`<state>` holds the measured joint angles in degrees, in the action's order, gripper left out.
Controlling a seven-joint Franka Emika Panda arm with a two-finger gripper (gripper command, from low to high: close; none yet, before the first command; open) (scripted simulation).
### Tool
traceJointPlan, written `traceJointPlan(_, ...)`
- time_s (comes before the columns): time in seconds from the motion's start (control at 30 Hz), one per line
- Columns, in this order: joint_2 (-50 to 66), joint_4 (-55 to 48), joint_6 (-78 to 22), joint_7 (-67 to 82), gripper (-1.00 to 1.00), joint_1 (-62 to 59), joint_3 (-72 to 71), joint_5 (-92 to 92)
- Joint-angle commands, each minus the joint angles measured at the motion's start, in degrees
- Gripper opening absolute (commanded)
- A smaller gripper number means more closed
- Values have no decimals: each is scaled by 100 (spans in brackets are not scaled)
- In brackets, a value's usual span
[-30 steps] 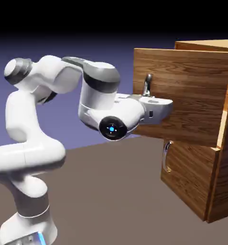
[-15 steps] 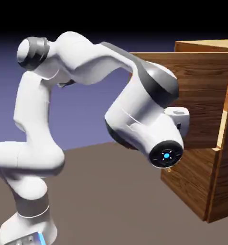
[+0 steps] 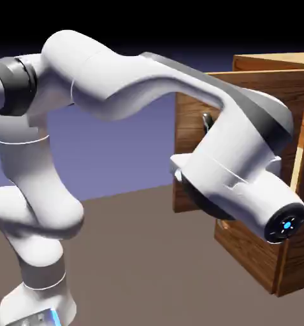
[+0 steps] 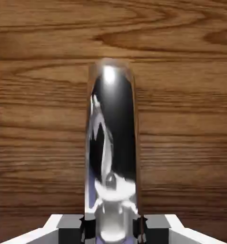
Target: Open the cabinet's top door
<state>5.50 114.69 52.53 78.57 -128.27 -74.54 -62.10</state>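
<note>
The wood-grain cabinet (image 3: 302, 146) stands at the exterior view's right. Its top door (image 3: 191, 159) hangs swung out from the body, largely covered by my white forearm. A short piece of the door's silver handle (image 3: 207, 121) shows above the arm; my hand itself is hidden there. In the hand view the handle (image 4: 110, 143) runs as a shiny vertical bar over the door's wood (image 4: 39, 119). It passes between my grey fingertips (image 4: 67, 231) at the bottom edge. My gripper (image 4: 113, 228) is shut on the handle.
The lower panel (image 3: 250, 248) stays flush with the cabinet front; my wrist covers its handle. The brown table (image 3: 135, 255) stretches out in front of the cabinet. My arm's base rises at the lower left (image 3: 36, 280).
My forearm and wrist have swept down and to the right across the cabinet front. The top door has swung further out. The grip on the handle has held.
</note>
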Motion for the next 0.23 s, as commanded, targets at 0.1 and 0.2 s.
traceJointPlan(0.1,832,-358,279,-311,-100,555,209,511)
traceJointPlan(0.2,1321,-666,330,-512,-100,946,386,825)
